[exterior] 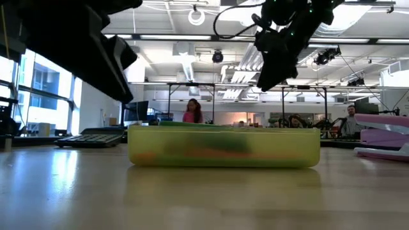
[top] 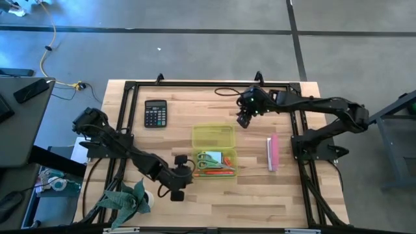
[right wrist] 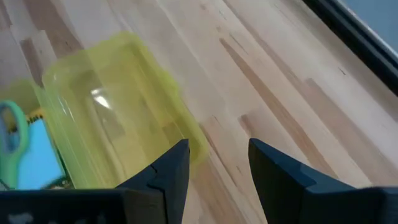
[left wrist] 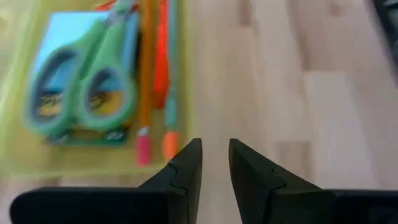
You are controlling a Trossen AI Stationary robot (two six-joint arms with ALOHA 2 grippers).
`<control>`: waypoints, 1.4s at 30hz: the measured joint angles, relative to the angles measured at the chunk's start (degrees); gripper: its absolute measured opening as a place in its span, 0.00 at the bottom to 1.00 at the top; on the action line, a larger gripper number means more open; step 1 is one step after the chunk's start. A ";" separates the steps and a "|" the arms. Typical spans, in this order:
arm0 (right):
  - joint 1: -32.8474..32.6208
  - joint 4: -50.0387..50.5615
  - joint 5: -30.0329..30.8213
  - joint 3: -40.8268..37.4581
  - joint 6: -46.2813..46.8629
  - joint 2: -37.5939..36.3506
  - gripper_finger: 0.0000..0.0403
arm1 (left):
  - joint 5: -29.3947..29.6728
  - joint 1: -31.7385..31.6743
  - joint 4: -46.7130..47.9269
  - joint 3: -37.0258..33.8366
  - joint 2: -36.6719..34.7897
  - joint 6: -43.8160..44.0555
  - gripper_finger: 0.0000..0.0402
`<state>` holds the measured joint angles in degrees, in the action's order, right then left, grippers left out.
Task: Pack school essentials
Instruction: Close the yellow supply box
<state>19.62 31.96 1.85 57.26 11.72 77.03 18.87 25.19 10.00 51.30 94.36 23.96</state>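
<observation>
A translucent yellow-green case (top: 214,151) lies open mid-table, its empty lid (right wrist: 106,106) on the far side. Its base (top: 224,175) holds green-handled scissors (left wrist: 81,81) on a light blue sticky-note pad (left wrist: 62,31), with orange and red pens (left wrist: 160,56) beside them. My left gripper (left wrist: 215,144) hovers just left of the base, slanting down over bare wood, its fingers a narrow gap apart with nothing between them. My right gripper (right wrist: 217,146) hangs open above the table past the lid's far right corner, also holding nothing.
A black calculator (top: 155,113) lies at the far left of the table. A pink stapler (top: 273,153) lies right of the case. A green leafy thing (top: 127,198) sits at the near left corner. Bare wood shows in front of the case.
</observation>
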 joint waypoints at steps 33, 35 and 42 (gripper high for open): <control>12.00 -11.60 -26.13 0.00 -1.80 25.51 0.39 | -8.43 -5.60 -6.60 0.01 7.92 -0.17 0.17; 12.21 -11.29 -27.02 0.00 -1.75 25.38 0.39 | -8.41 -5.85 -6.58 0.01 7.92 -0.17 0.17; 12.26 -11.24 -28.51 0.00 -3.11 25.36 0.39 | -8.39 -6.16 -6.99 0.01 7.92 -0.45 0.17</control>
<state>31.88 20.72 -26.65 57.25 8.61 102.39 10.49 19.03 3.01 51.31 102.28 23.51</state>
